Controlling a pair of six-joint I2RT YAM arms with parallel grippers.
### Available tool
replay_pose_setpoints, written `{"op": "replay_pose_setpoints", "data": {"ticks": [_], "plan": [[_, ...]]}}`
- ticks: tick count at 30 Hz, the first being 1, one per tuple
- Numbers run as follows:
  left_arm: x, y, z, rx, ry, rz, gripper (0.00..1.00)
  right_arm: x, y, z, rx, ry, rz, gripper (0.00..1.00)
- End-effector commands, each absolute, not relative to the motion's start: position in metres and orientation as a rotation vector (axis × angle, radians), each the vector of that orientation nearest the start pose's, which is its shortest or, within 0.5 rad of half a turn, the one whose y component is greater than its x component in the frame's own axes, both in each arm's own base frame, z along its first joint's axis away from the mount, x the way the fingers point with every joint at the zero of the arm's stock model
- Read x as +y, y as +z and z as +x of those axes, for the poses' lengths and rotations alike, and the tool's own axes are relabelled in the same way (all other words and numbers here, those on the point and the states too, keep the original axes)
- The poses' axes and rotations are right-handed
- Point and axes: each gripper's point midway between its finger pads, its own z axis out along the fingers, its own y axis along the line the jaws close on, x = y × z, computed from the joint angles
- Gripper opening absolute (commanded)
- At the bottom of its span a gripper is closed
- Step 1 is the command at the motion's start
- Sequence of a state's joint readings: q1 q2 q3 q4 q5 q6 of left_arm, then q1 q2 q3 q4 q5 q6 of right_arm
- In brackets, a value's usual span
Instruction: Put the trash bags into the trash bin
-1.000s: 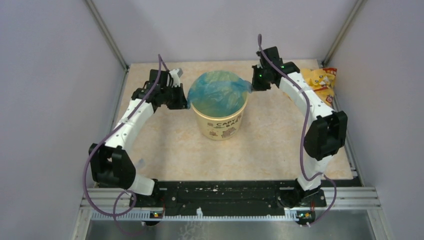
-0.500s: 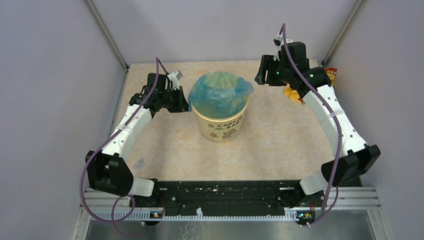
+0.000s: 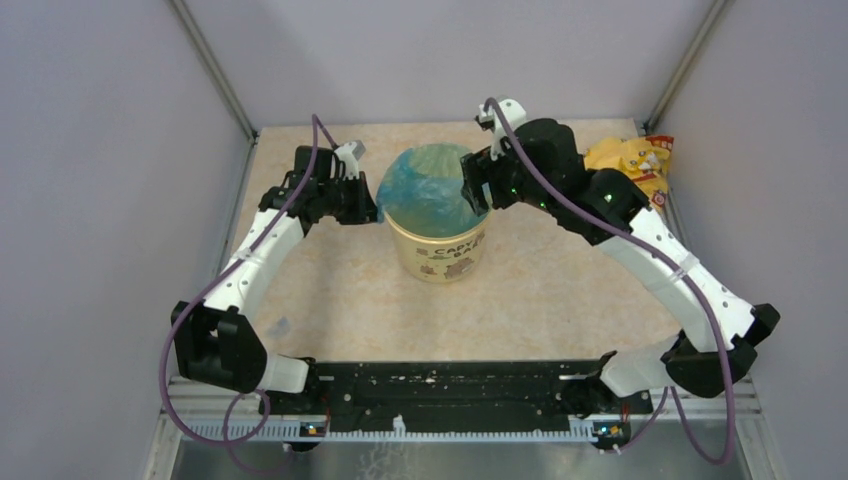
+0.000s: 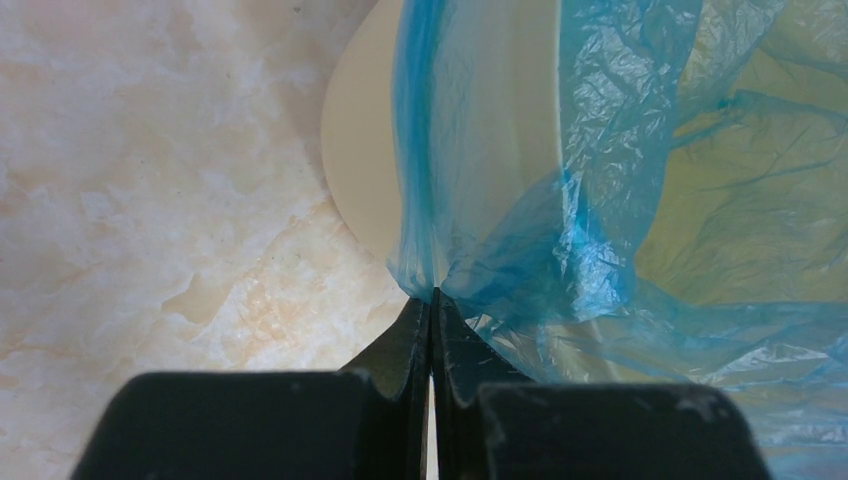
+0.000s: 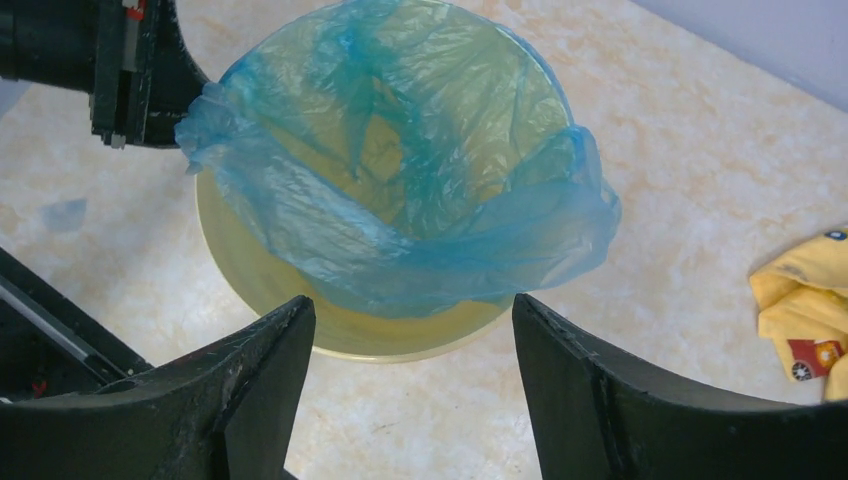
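Observation:
The trash bin, a pale yellow bucket with brown lettering, stands upright mid-table. The blue trash bag lines its mouth, with loose film bunched above the rim. My left gripper is at the bin's left rim, shut on the bag's edge; in the left wrist view the fingertips pinch the blue film just outside the bin wall. My right gripper hovers over the bin's right rim. It is open with nothing between its fingers, looking down at the bag and bin rim.
A crumpled yellow-and-red wrapper lies at the back right near the wall, also seen as the wrapper in the right wrist view. Metal frame posts and grey walls close in the table on three sides.
My right gripper let go of the bag's right edge, opened, lifted away to the back right, then swung left over the bin's right rim. The left gripper kept its hold and place.

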State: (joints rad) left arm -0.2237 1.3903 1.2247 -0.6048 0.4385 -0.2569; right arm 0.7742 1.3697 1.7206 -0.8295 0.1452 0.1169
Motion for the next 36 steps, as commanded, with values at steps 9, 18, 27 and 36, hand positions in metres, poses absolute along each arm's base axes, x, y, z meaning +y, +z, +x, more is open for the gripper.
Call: {"op": "replay_pose_setpoints", "data": {"ticks": [9,18,27,36], "plan": [[-0.165,0.214,0.337,2.308,-0.773,0.212,0.06,0.272,0.356,0.282,1.900,0.158,-0.757,0.73],[-0.166,0.213,0.337,2.313,-0.778,0.211,0.06,0.268,0.364,0.297,1.887,0.052,-0.656,0.26],[-0.167,0.217,0.333,2.302,-0.795,0.216,0.05,0.267,0.339,0.249,1.975,0.165,-0.682,0.00],[-0.167,0.212,0.329,2.310,-0.797,0.220,0.00,0.254,0.288,0.204,2.103,0.328,-0.725,0.00]]}}
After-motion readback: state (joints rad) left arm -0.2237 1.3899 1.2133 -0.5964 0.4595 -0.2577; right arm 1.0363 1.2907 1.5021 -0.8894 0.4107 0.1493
